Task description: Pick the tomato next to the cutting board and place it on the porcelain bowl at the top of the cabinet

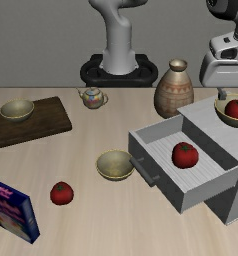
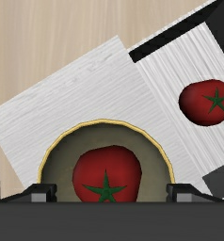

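A red tomato (image 1: 236, 108) (image 2: 106, 177) lies inside the porcelain bowl (image 1: 223, 113) (image 2: 57, 151) on top of the white cabinet (image 1: 206, 124) (image 2: 86, 85) at the exterior view's right. My gripper (image 1: 228, 90) (image 2: 109, 194) hovers just above that bowl, open, its fingertips (image 2: 34, 193) standing wide on either side of the tomato without touching it. A second tomato (image 1: 185, 154) (image 2: 206, 99) rests in the pulled-out drawer (image 1: 206, 180) below. A third tomato (image 1: 61, 192) sits on the table toward the exterior view's left front.
A dark cutting board (image 1: 36, 125) carries a small bowl (image 1: 17, 109) at the left. Another bowl (image 1: 115, 165) stands mid-table. A teapot (image 1: 92, 97) and a striped vase (image 1: 175, 90) stand farther back. A blue box (image 1: 13, 212) leans at the front left.
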### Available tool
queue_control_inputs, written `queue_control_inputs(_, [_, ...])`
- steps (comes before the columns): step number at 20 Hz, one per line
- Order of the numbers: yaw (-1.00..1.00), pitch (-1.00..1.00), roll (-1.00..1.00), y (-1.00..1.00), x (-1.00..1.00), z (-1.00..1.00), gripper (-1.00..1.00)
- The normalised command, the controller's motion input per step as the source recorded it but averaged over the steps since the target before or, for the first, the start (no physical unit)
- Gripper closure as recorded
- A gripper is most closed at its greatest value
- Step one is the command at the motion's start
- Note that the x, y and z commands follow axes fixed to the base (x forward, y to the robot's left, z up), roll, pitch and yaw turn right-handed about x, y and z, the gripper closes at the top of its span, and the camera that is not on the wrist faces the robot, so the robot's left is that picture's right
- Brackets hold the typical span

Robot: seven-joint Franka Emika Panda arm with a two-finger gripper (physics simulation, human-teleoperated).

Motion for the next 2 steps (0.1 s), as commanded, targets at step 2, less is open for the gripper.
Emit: queue_control_inputs(2, [0.00, 0.00, 0.00, 0.00, 0.00, 0.00, -1.00])
